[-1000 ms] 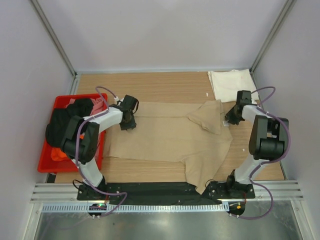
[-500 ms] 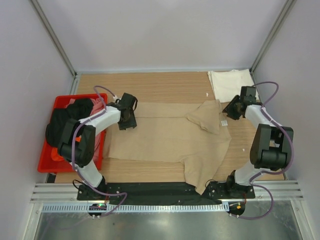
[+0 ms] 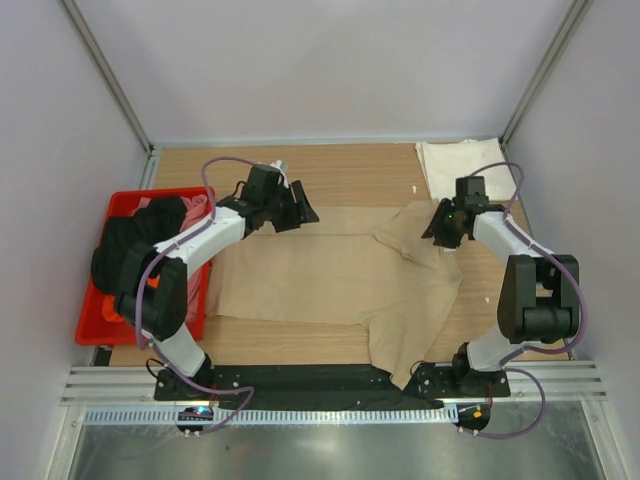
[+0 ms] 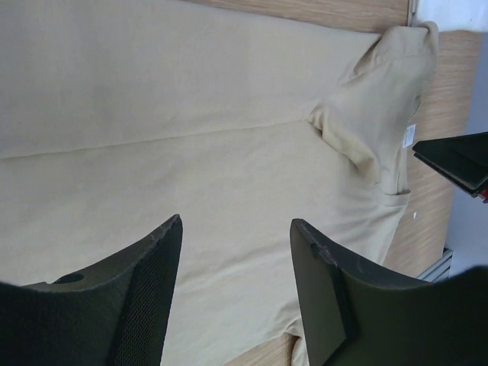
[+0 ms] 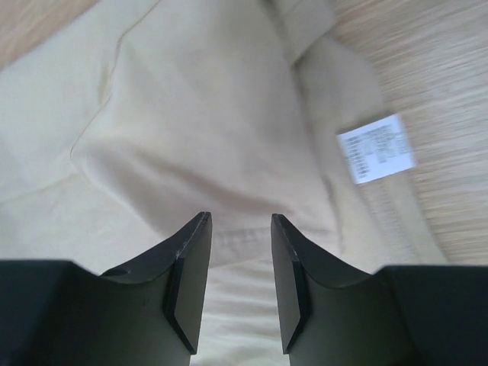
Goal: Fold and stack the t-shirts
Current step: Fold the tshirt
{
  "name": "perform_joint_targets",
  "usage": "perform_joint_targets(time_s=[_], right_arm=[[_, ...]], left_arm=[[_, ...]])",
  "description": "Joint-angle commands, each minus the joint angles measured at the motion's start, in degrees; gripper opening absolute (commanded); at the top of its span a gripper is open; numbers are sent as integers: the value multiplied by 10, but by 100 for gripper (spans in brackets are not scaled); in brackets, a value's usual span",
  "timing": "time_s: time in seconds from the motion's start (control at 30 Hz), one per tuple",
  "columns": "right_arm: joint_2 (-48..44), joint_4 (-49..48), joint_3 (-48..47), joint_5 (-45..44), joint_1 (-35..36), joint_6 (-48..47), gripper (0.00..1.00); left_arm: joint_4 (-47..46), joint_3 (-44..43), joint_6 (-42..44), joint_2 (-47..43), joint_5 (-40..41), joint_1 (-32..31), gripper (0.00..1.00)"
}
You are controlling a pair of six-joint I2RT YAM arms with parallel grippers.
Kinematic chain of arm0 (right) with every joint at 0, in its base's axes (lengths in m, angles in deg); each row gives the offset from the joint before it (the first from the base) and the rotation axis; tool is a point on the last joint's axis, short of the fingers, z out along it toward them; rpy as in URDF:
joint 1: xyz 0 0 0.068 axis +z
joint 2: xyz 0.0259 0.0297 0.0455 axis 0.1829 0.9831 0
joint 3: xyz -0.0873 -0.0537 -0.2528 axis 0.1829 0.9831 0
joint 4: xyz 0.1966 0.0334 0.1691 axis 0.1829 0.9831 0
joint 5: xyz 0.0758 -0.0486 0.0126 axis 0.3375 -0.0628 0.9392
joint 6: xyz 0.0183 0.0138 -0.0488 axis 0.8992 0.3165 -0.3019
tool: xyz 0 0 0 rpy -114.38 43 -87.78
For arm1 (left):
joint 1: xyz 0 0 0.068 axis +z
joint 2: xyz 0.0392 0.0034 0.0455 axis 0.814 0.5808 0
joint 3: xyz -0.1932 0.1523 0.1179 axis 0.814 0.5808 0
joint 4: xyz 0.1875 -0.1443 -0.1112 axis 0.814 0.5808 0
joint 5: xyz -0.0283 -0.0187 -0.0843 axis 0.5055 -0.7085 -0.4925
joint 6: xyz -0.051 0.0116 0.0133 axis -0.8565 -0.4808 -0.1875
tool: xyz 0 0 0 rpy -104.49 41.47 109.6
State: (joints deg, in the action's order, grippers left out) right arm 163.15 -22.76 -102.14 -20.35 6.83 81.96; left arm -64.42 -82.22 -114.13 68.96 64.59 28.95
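Wooden table (image 3: 350, 165) — left gripper (image 3: 300, 212), wider now, and right gripper (image 3: 437, 232), narrowly parted, have swung inward above tan t-shirt (image 3: 330, 275).

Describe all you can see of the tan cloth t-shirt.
The tan cloth t-shirt lies spread flat on the wooden table, soft, lightly creased. One sleeve is folded onto the body; the other sleeve reaches the table's near edge. A white label shows by the fold. The left gripper and right gripper, open, hold nothing.
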Motion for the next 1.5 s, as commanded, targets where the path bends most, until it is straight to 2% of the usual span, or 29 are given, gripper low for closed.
perform_joint_targets(time_s=[0.0, 0.07, 0.23, 0.4, 0.7, 0.83, 0.9, 1.0, 1.03, 1.13, 1.47], right_arm=[[-31, 10, -16, -42, 65, -40, 43], [-38, 9, -19, -78, 116, -62, 44], [-3, 37, -55, -192, 210, -100, 47], [39, 77, -89, -273, 241, -137, 47], [66, 90, -102, -244, 265, -166, 47], [70, 87, -99, -243, 268, -164, 45], [74, 85, -98, -248, 269, -164, 42], [79, 90, -107, -244, 268, -163, 25], [78, 97, -111, -240, 269, -163, 15], [75, 127, -133, -228, 269, -159, 1], [49, 207, -197, -203, 269, -134, 1]], left_arm=[[-25, -20, -3, 13, -16, 3, 60], [9, -32, 7, 21, 6, 21, 61], [55, -67, 32, 59, -14, 89, 61], [125, -90, 75, 68, 29, 123, 61], [174, -64, 143, 48, 212, 137, 58], [174, -55, 157, 49, 250, 144, 58], [171, -54, 164, 58, 253, 147, 58], [177, -64, 169, 75, 261, 152, 57], [181, -69, 169, 77, 261, 154, 57], [182, -70, 173, 76, 275, 157, 57], [184, -72, 181, 93, 288, 167, 56]])
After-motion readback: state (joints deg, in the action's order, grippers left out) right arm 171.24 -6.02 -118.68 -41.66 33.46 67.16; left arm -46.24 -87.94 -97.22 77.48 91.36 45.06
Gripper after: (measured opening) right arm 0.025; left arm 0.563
